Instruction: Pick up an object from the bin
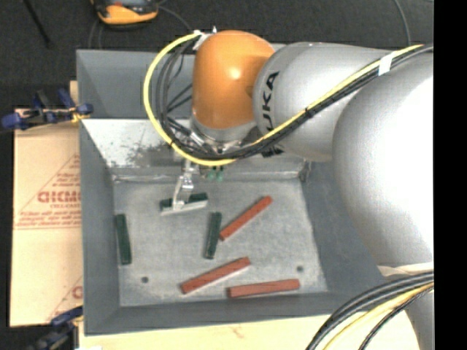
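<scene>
1. The gripper [185, 195] hangs in the bin [98, 217], near its back wall.
2. A bar [182, 206] lies on the floor directly under the gripper.
3. The left stick [122, 239] lies well to the gripper's left in the view, further forward.
4. The middle stick [212, 234] lies just right of and before the gripper.
5. The slanted stick [244, 218] lies further right, its near end touching the middle stick.
6. The front stick [215, 275] and the corner stick [263, 289] lie furthest forward, by the front wall.
</scene>
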Action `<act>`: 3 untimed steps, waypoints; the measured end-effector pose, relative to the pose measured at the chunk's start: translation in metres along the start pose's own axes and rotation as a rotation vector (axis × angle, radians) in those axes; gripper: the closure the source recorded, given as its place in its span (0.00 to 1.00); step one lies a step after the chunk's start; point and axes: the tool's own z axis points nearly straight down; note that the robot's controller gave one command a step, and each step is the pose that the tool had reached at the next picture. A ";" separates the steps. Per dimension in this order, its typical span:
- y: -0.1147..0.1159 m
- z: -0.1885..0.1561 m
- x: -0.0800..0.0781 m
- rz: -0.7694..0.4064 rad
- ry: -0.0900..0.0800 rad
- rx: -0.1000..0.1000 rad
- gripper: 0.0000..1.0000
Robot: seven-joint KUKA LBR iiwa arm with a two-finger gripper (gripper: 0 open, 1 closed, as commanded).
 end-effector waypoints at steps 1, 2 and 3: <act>-0.035 0.083 -0.023 -0.241 -0.006 -0.007 1.00; -0.035 0.083 -0.023 -0.239 -0.011 -0.008 1.00; -0.034 0.079 -0.022 -0.237 -0.021 -0.006 1.00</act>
